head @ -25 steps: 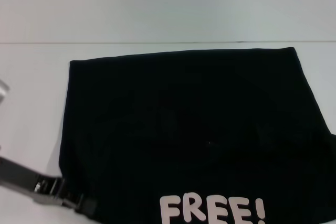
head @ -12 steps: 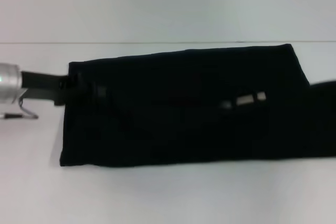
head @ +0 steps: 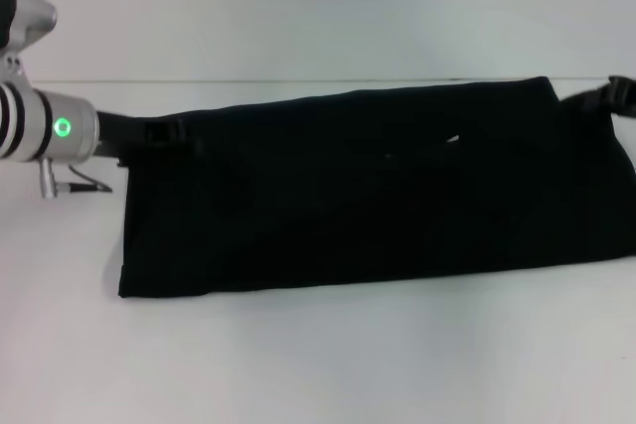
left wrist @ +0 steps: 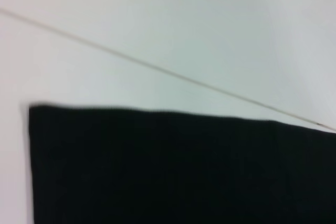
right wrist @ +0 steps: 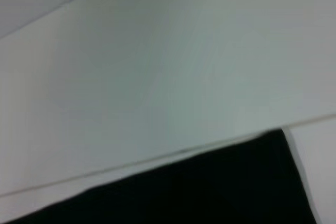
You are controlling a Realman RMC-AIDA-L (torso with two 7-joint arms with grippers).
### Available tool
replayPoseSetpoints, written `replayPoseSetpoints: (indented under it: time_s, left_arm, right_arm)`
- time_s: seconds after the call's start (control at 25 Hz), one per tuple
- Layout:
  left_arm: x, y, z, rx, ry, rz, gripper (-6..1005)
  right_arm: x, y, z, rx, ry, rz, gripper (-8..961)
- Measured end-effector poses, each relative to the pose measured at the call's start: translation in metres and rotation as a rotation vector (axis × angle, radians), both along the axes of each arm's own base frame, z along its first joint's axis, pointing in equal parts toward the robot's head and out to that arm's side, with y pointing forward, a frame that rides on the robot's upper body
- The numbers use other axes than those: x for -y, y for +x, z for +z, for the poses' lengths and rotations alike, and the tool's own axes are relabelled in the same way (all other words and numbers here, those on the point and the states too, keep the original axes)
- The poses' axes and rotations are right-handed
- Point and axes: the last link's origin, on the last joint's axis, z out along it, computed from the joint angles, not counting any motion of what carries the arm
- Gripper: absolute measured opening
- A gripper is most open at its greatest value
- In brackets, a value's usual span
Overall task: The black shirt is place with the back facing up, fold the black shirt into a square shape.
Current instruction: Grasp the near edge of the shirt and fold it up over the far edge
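Observation:
The black shirt [head: 378,196] lies on the white table [head: 298,364] as a long folded band, running from the left of the head view off its right side. Only a small white bit of print shows on it. My left gripper [head: 149,133] sits at the shirt's far left corner, black against the black cloth, behind a silver wrist with a green light. At the far right corner, my right gripper [head: 611,94] shows only partly at the picture's edge. The left wrist view shows the black shirt [left wrist: 173,166] with a straight edge and one corner. In the right wrist view a corner of the black shirt [right wrist: 210,187] appears.
Bare white table surface lies in front of the shirt and to its left. A thin seam [head: 298,79] runs across just behind the shirt's far edge, with a pale wall beyond it.
The near half of the shirt, with its white "FREE!" print, has been carried over onto the far half. The left gripper went from the near left to the far left corner. The right gripper came into view.

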Motion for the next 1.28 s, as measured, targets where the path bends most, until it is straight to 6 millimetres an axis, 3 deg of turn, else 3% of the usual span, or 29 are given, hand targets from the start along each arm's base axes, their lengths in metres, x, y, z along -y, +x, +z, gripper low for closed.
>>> replayPoseSetpoints:
  time_s: [0.2, 0.32, 0.6, 1.28]
  left_arm:
    - [-0.015, 0.007, 0.027, -0.059, 0.085, -0.054, 13]
    - [-0.019, 0.006, 0.029, -0.100, 0.112, -0.069, 13]
    - [-0.023, -0.003, 0.013, -0.203, 0.174, -0.077, 12]
    - [-0.030, 0.002, -0.001, -0.234, 0.227, -0.094, 28]
  right_arm:
    - [-0.015, -0.013, 0.006, 0.024, 0.050, 0.026, 143]
    - [-0.021, -0.014, 0.002, 0.062, 0.083, 0.025, 148]
    - [-0.031, -0.018, -0.025, 0.177, 0.100, 0.039, 160]
    - [-0.038, -0.023, -0.029, 0.207, 0.144, 0.044, 188]
